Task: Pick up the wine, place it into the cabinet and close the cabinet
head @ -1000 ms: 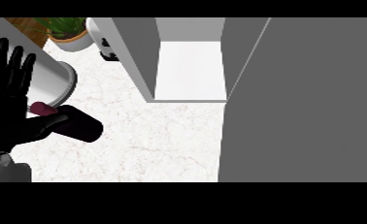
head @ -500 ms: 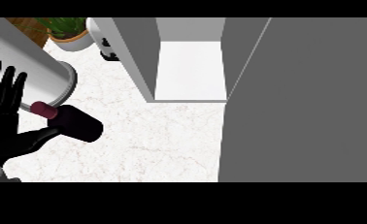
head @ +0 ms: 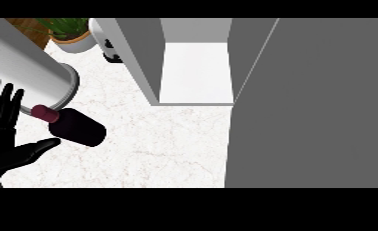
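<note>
Scene evenly and brightly lit; no light source seen. Counter [head: 170, 140] rendered bright white, without glare. Cabinet [head: 193, 75] interior shown pale, door face flat grey. Almost no cast shadows noted. No blur or edge distortion observed.

Left robot hand [head: 16, 142]: cut by the view's left edge; only the fingers, thumb and part of the palm show.
Grey cylinder [head: 33, 77]: runs off the left edge.
Wine bottle [head: 72, 125]: its neck end meets the cylinder's rim; whether they touch cannot be told.
Potted plant [head: 70, 35]: top cropped.
Small dark object [head: 111, 50] beside the cabinet [head: 140, 60]: partly hidden, not identifiable.
Cabinet door [head: 310, 105]: cut off at the right.
</note>
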